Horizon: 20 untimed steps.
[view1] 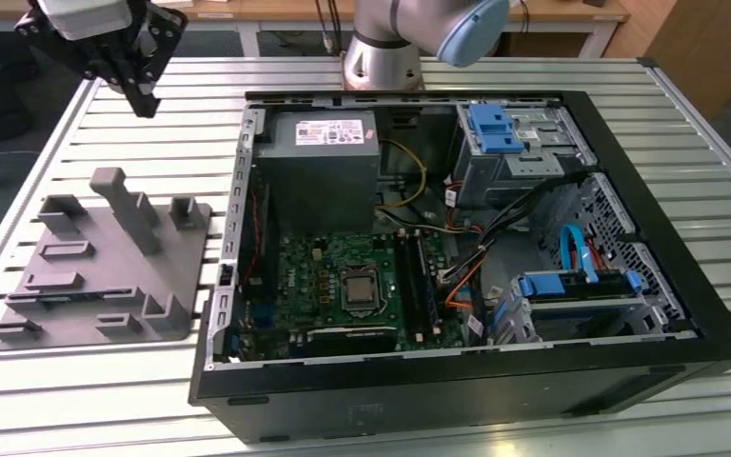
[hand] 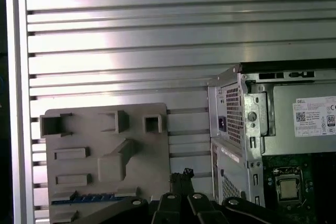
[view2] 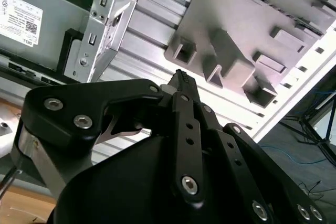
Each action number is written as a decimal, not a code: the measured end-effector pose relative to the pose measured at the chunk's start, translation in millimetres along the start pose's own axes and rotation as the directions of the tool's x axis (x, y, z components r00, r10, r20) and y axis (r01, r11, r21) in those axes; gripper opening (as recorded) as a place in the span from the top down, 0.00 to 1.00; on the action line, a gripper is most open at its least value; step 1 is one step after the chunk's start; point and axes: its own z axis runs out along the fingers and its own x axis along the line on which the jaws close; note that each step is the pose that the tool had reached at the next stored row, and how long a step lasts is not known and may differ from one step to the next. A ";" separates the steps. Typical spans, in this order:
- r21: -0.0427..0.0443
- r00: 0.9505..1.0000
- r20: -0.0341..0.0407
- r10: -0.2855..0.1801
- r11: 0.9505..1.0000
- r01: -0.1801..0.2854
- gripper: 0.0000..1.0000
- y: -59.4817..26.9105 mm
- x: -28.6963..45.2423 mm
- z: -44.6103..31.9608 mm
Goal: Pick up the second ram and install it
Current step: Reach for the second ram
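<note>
My gripper (view1: 145,103) hangs high over the back of the table at the exterior view's left, above and behind the grey moulded block (view1: 99,276). Its fingertips meet in both wrist views (view2: 181,80) (hand: 182,174) with nothing seen between them, so it is shut and empty. A slim dark strip with blue glints (hand: 86,198), which looks like the second ram, lies in a slot at the near end of the grey block (hand: 105,150). The arm's black housing hides part of that end.
An open black computer case (view1: 467,400) lies on the slatted metal table (view1: 125,381) at the exterior view's right of the block. Inside are a green motherboard (view1: 327,305), a grey power supply (view1: 321,157), cables and blue drive brackets (view1: 493,129). The arm's base (view1: 379,57) stands behind the case.
</note>
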 end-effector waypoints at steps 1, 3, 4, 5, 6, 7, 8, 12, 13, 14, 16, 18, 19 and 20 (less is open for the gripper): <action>0.000 1.000 0.000 0.000 1.000 0.000 0.90 -0.2 2.7 0.0; 0.000 1.000 0.000 0.000 1.000 0.000 0.90 -0.6 8.6 -0.1; 0.000 1.000 0.000 0.000 1.000 0.000 0.90 -0.9 11.4 -0.2; 0.000 1.000 0.000 0.000 1.000 0.000 0.90 -1.1 14.3 -0.3; 0.000 1.000 0.000 0.000 1.000 0.000 0.90 -1.3 16.9 -0.3; 0.000 1.000 0.000 0.000 1.000 0.000 0.90 -1.5 19.5 -0.3; 0.000 1.000 0.000 0.000 1.000 0.000 0.90 -1.7 22.2 -0.4; 0.000 1.000 0.000 0.000 1.000 0.000 0.90 -2.4 31.5 -0.6; 0.000 1.000 0.000 0.000 1.000 0.000 0.90 -2.6 33.9 -0.7; 0.000 1.000 0.000 0.000 1.000 0.000 0.90 -2.8 36.4 -0.8; 0.000 1.000 0.000 0.000 1.000 0.000 0.90 -3.2 41.4 -0.8; 0.000 1.000 0.000 0.000 1.000 0.000 0.90 -3.5 46.3 -0.9; 0.000 1.000 0.000 0.000 1.000 0.000 0.90 -3.7 48.8 -1.0; 0.000 1.000 0.000 0.000 1.000 0.000 0.90 -3.9 51.2 -1.0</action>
